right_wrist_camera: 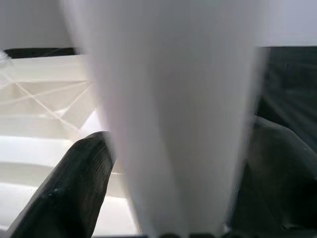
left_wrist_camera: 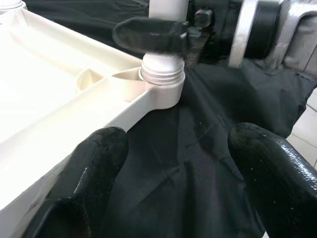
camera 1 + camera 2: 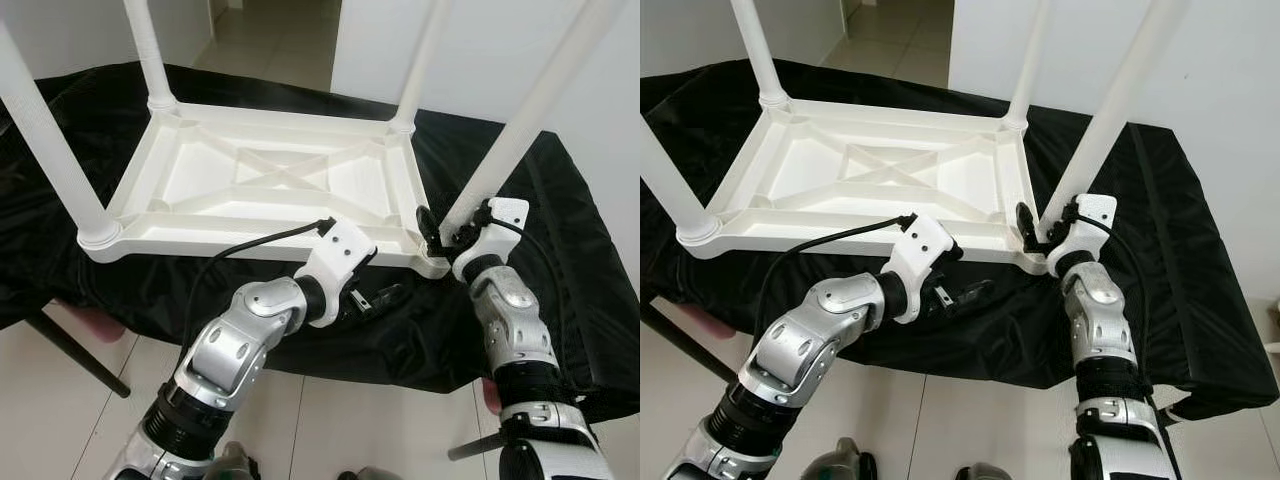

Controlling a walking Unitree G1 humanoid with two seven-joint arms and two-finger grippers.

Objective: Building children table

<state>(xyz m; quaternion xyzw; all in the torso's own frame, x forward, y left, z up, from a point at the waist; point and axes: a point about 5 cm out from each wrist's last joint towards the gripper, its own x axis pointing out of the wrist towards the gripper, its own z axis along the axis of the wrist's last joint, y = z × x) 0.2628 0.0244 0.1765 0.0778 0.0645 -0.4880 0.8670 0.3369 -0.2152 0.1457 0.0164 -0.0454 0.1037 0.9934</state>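
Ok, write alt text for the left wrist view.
The left gripper, fingers open, hovers over black cloth beside the near corner of an upturned white tabletop. At that corner a white leg sits in its socket with thread showing, and the right gripper grips the leg just above.

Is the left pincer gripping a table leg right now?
No, the left pincer is open over the black cloth, short of the table leg that the right pincer clasps.

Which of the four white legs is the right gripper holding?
The near right corner leg: the right gripper clasps it just above its socket. The other three legs stand free.
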